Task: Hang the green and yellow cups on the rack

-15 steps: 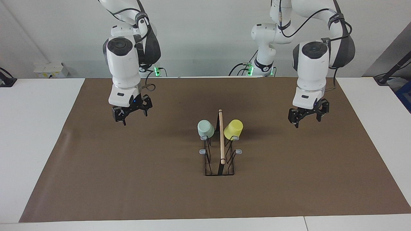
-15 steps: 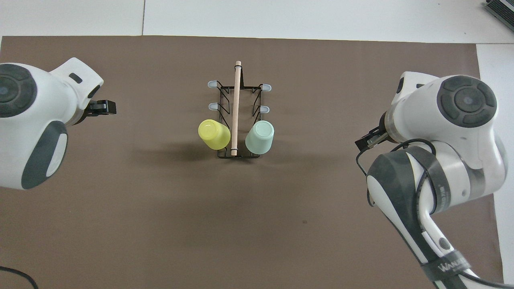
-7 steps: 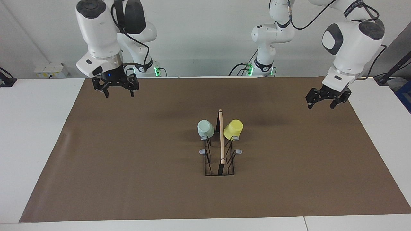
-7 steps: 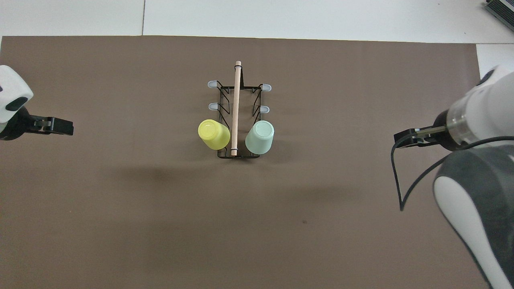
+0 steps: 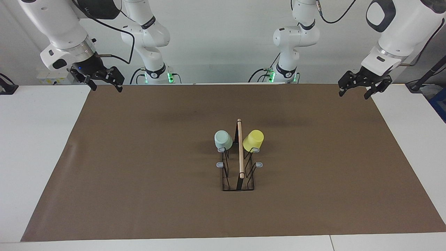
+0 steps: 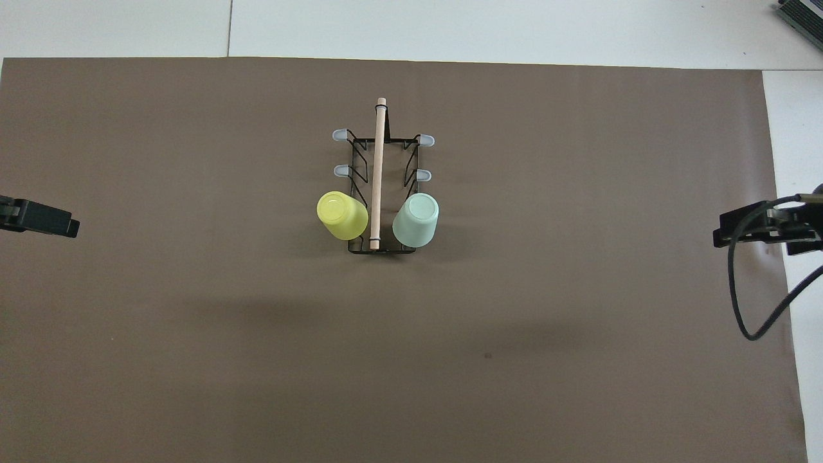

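The left gripper [image 5: 358, 88], black and two-fingered on a white Franka arm, hangs in the air over the brown mat's [image 5: 139, 195] edge at the left arm's end of the table, wrist tilted down and inward; its jaws stand apart, holding nothing. The right gripper [image 5: 102, 81] mirrors it over the mat's corner at the right arm's end, its fingers likewise spread and empty, the forearm slanting up and outward. In the overhead view only their dark tips show, the left gripper [image 6: 40, 218] at nine o'clock and the right gripper [image 6: 759, 226] at three o'clock of the rack.

The black wire rack with a light wooden rod along its top [image 5: 239, 164] stands in the middle of the mat, well apart from both grippers. On its prongs nearest the robots, two small tapered plastic cups hang upside down: the bright yellow cup [image 5: 253, 140] on the left arm's side of the rod, the pale mint green cup [image 5: 223, 139] on the right arm's side. The four grey-tipped prongs farther from the robots are bare.
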Available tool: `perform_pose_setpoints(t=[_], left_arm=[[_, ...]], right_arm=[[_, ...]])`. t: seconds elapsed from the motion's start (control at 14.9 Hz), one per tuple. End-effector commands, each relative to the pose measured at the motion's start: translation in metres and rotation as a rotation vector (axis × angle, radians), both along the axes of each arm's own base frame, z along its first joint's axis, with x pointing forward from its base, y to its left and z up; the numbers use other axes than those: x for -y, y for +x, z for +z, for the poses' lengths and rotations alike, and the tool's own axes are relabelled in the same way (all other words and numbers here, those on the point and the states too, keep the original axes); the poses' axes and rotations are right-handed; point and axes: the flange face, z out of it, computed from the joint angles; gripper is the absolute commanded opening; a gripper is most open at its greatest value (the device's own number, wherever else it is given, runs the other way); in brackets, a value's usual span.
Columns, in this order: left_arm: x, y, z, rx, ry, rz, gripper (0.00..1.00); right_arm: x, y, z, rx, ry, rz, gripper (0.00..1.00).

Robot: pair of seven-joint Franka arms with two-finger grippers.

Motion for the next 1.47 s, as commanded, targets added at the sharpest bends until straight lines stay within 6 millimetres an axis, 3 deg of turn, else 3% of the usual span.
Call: perform_pose_setpoints(t=[0.0,0.2,0.33,0.67,1.0,1.41], left_arm=[[0.014,-0.001,0.016,-0.024,-0.028,-0.028,1.0],[0.031,-0.011,-0.001,-0.034,-0.018,-0.018,1.0],[0.033,-0.005,-0.009,0.019,-0.012,-0.017,1.0],[0.031,0.009,-0.011,0.033,0.031,-0.032,1.0],[0.047,-0.001,-0.014,-0.003,0.047,0.009,1.0],[0.047,-0.001,-0.017,0.001,0.048,0.034,1.0]], right_arm=[[0.009,-0.003,-0.005,-0.008,0.019,-0.015,1.0],[0.01,-0.003,-0.004,-0.006,0.028,-0.012,1.0],[0.002,-0.002,-0.002,-0.01,-0.04,0.046,1.0],[-0.005,0.0,0.009,-0.021,-0.047,0.081,1.0],[-0.01,0.0,0.007,-0.031,-0.011,0.083,1.0],[-0.011,0.002,0.009,-0.016,-0.04,0.089,1.0]])
